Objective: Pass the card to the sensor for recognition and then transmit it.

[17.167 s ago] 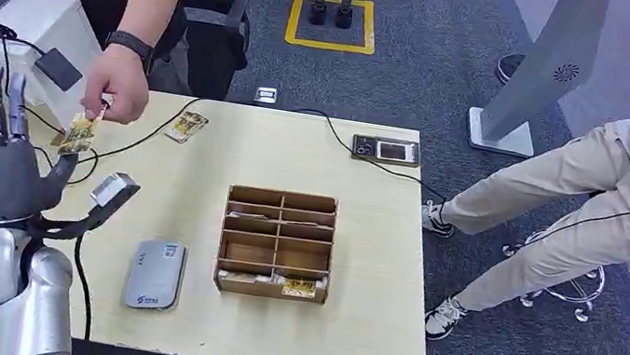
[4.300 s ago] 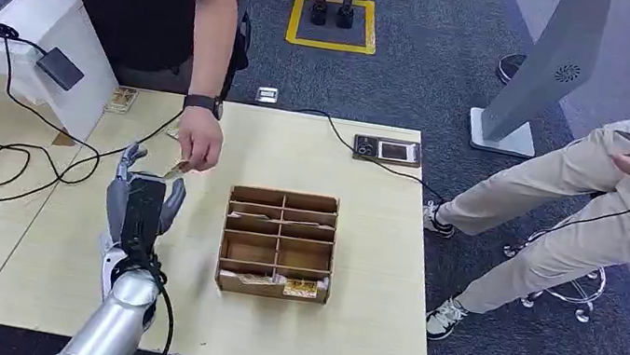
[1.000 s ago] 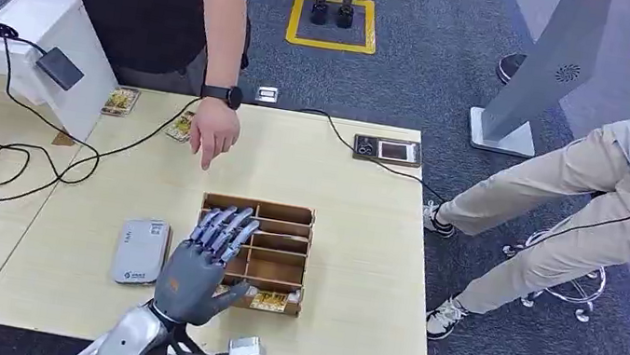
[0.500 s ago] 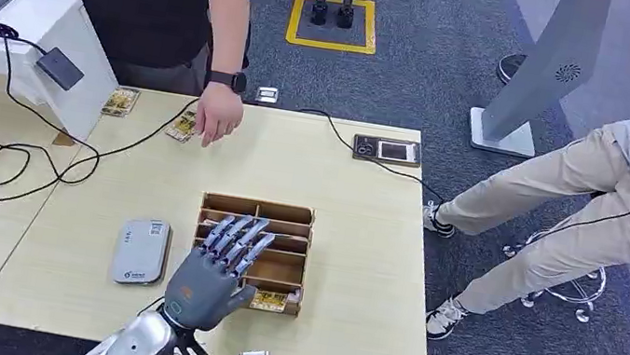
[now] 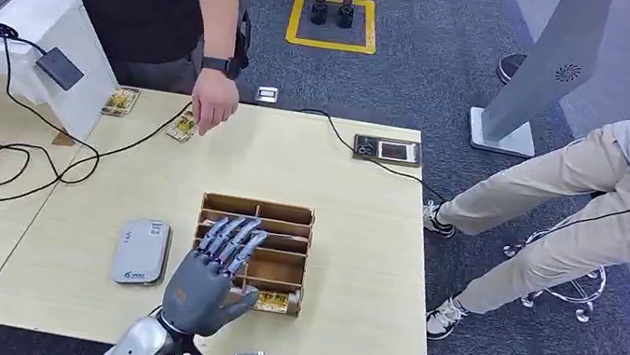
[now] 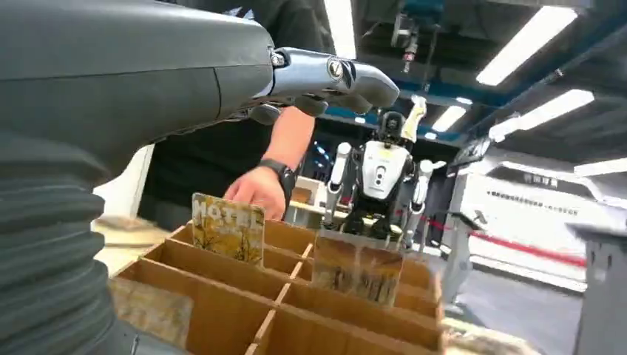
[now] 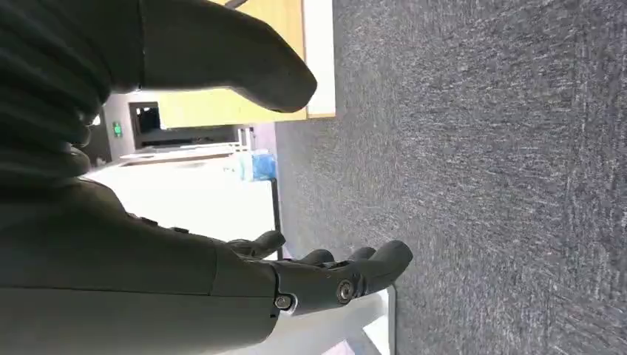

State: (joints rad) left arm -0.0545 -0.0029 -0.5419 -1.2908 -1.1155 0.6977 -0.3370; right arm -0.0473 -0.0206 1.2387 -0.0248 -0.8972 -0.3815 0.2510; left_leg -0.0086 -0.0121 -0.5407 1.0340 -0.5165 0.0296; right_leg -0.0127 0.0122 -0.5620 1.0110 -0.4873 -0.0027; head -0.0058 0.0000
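My left hand (image 5: 210, 277) hovers over the near left corner of the brown divided box (image 5: 298, 216), fingers spread and straight, holding nothing. A yellow card (image 5: 273, 300) stands in the box's nearest row, just right of my thumb. In the left wrist view my fingers (image 6: 333, 74) reach out above the box (image 6: 222, 314), where a yellow card marked MOTEL (image 6: 228, 228) and a second card (image 6: 357, 270) stand upright in compartments. The grey sensor pad (image 5: 140, 250) lies on the table left of the box. My right hand (image 7: 325, 277) hangs beside the table over the carpet, fingers out, holding nothing.
A person in black stands at the far side, one hand (image 5: 213, 110) above a card (image 5: 182, 127) lying on the table. Another card (image 5: 120, 100) lies near a white stand (image 5: 51, 30). A small screen unit (image 5: 386, 150) and cables (image 5: 11, 165) are on the table. A seated person (image 5: 612, 184) is at the right.
My left hand has moved down and across to over the box, still with nothing in it. The person's hand has pulled back toward the far edge, over the loose card.
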